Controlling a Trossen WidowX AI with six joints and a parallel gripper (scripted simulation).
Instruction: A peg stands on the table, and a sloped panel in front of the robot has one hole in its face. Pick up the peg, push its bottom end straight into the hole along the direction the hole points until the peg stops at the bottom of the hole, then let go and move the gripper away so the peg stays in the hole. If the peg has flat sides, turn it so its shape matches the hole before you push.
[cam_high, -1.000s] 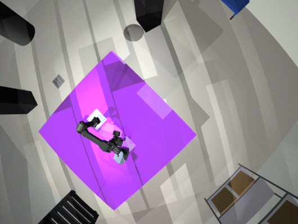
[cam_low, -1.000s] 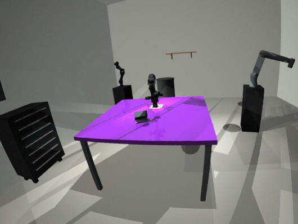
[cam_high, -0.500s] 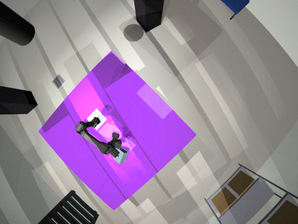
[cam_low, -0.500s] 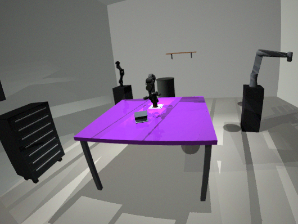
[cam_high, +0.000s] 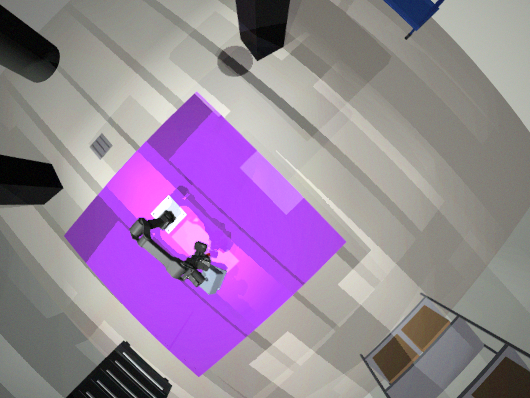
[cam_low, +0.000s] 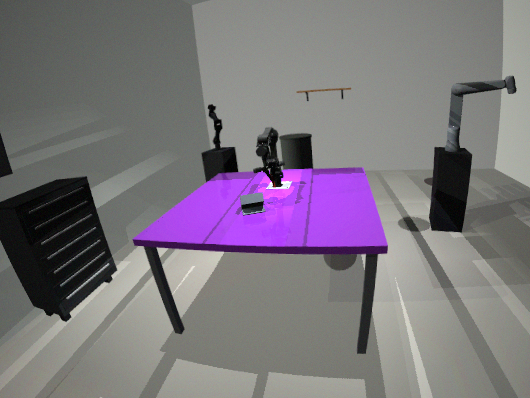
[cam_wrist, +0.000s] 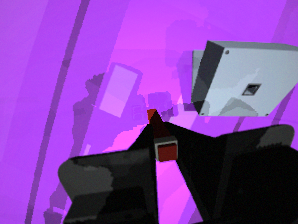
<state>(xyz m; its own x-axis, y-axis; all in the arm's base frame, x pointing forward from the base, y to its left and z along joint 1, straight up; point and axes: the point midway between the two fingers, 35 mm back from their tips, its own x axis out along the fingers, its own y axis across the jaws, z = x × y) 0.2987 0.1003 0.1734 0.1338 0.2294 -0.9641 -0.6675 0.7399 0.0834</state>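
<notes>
My gripper (cam_high: 206, 256) (cam_low: 276, 184) (cam_wrist: 157, 127) is shut on a red square-sided peg (cam_wrist: 167, 152) with a pale rim round its near end. The peg's orange-red far end shows beyond the fingers in the wrist view, pointing away from the camera. The grey sloped panel (cam_high: 216, 281) (cam_low: 252, 198) (cam_wrist: 225, 75) is to the right of the peg in the wrist view, apart from it. Its square hole (cam_wrist: 251, 89) is dark and empty, right of the face's middle. The peg's far end is outside the hole. Peg detail is too small to tell in the top and exterior views.
The purple table (cam_high: 280, 240) (cam_low: 340, 220) bears the arm's white base plate (cam_high: 175, 207) (cam_low: 286, 186) and the panel. In the top view the arm reaches from the plate toward the panel, partly over its edge. Shadows and bright patches cross the table.
</notes>
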